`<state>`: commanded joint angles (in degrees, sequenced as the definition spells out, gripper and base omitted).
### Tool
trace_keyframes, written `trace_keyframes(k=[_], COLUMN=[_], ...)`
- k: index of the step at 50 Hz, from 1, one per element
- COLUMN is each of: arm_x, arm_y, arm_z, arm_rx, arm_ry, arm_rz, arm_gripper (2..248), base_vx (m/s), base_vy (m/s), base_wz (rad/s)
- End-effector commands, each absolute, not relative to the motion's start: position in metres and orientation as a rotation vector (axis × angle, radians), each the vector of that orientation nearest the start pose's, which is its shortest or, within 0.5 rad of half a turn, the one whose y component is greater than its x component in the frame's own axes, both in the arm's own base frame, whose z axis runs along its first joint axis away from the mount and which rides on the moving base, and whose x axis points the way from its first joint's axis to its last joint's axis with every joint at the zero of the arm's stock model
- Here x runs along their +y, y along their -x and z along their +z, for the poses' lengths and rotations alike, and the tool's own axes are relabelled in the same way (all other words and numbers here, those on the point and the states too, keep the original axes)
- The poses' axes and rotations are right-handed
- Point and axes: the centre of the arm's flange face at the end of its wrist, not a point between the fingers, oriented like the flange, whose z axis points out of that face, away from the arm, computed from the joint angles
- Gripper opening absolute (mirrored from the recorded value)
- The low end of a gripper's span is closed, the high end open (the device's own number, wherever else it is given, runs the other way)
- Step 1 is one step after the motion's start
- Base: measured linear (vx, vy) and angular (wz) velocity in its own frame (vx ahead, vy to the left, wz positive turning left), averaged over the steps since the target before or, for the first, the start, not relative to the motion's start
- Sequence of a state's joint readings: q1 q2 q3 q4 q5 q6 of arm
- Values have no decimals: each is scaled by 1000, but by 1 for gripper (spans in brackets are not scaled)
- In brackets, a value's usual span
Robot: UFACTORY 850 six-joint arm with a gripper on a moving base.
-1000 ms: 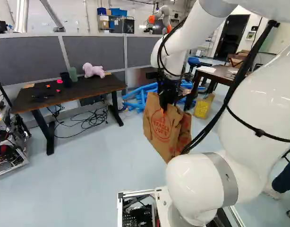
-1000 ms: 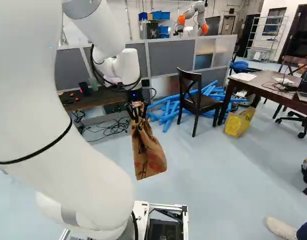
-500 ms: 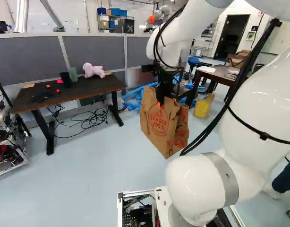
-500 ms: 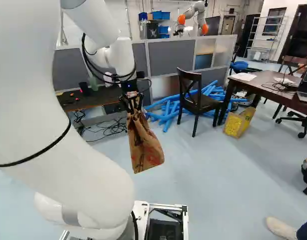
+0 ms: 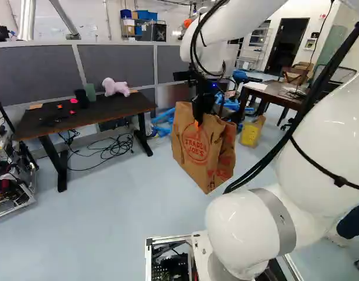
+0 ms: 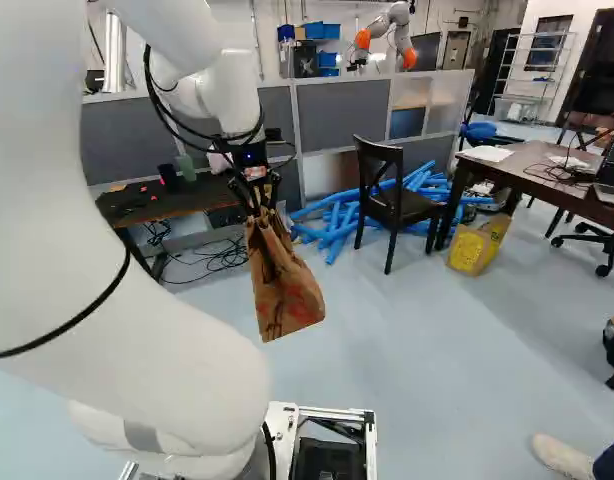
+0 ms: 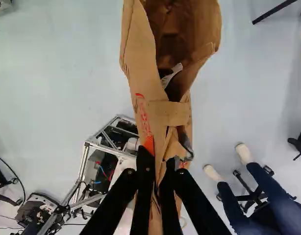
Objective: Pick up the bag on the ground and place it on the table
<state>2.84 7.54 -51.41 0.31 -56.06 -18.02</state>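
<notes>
Gripper [image 7: 159,170]: it is closed on the bag, with brown paper near the rim pinched between both fingers.
Arm: compared with half a second ago, the white arm [image 5: 245,225] has swung a little toward the dark table, and the base has not moved. For the task I judge this is the lifting step, with carrying still to come.
Dark table [image 5: 130,107]: it stands at the left of the left base view, and it seems the probable goal. The bag is still apart from it, so more travel is needed. The toy and cups there could be pushed by the bag.
Brown table [image 6: 517,172]: it stands at the right of the right base view; I cannot be sure it is not the one meant.
Bag [image 5: 200,153]: it hangs above the floor [image 5: 121,205], has moved together with the gripper, and its mouth gapes. Soft paper may fold when it is set down.
Yellow box [image 6: 475,246]: on the floor near the brown table; its contents I cannot tell.
Pink toy [image 5: 113,87]: on the dark table.
Cups: one black cup [image 5: 82,98] and one green cup [image 5: 90,92], insides not visible.
Pale strip [image 7: 174,73]: inside the bag's mouth, maybe content, maybe a part of the bag.
</notes>
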Motion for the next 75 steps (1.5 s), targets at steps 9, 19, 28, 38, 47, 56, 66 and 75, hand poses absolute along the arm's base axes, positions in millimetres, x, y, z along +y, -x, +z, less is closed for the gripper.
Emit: trace_keyframes(k=[9, 19, 28, 38, 47, 56, 66, 75], arm_x=[20, 19, 19, 18, 18, 17, 17, 16], arm_y=[-385, -381, -378, -376, -374, -371, -368, -363], arm_z=[583, 598, 612, 627, 641, 655, 670, 683], arm_rx=[-565, -564, -563, -561, -560, -559, -558, -557], arm_ry=[3092, 3093, 3093, 3094, 3094, 3095, 3095, 3096], arm_rz=[-89, -100, -108, -117, -124, -131, -140, -152], arm_gripper=[21, 21, 21, 21, 21, 21, 21, 21], base_vx=[0, 0, 0, 0, 0, 0, 0, 0], base_vy=[0, 0, 0, 0, 0, 0, 0, 0], base_wz=[0, 0, 0, 0, 0, 0, 0, 0])
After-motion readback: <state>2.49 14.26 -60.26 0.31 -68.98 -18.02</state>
